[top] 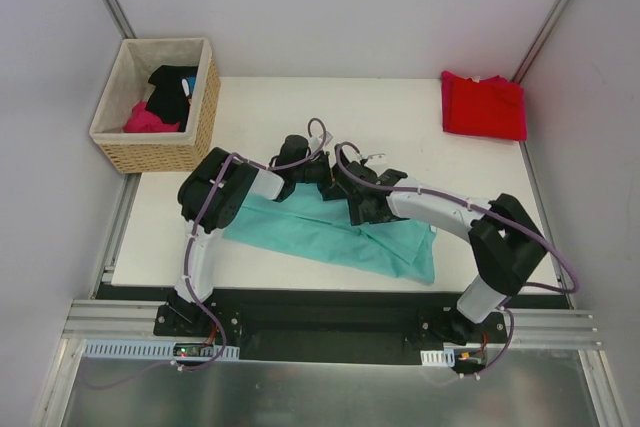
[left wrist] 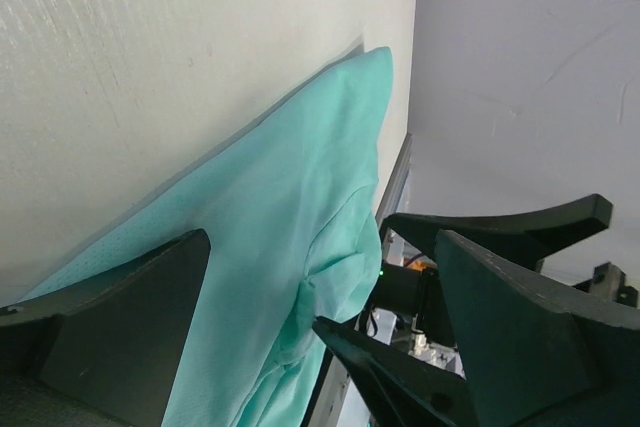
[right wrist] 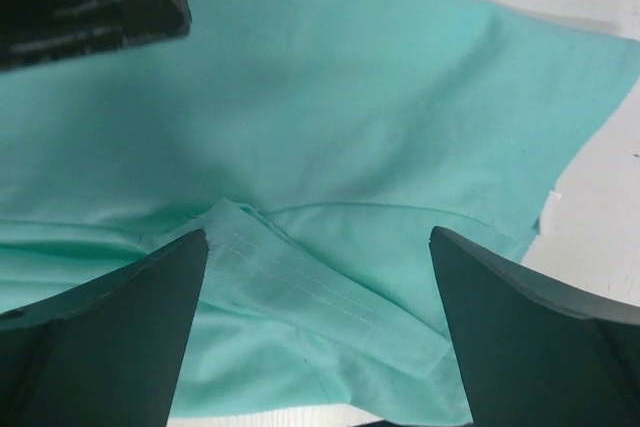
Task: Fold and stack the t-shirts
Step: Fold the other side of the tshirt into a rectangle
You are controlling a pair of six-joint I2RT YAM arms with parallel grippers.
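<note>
White table (top: 300,112): red t-shirt (top: 484,105) sits folded at the far right corner, teal t-shirt (top: 340,237) lies rumpled along the near edge. Left gripper (left wrist: 320,237) and right gripper (right wrist: 318,237) hang low over it, fingers spread, holding nothing. Teal fold underway; next likely needs both pinching an edge and folding over.

Teal t-shirt (top: 340,237) partly hidden under two robot arms.
In both wrist views the shirt runs past the frame edges, and the bottom edge cuts off the dark fingers (right wrist: 100,337). Overhead, the left arm (top: 215,197) and right arm (top: 440,209) cover the shirt's upper edge at frame centre, where the fingers are too small to make out.
</note>
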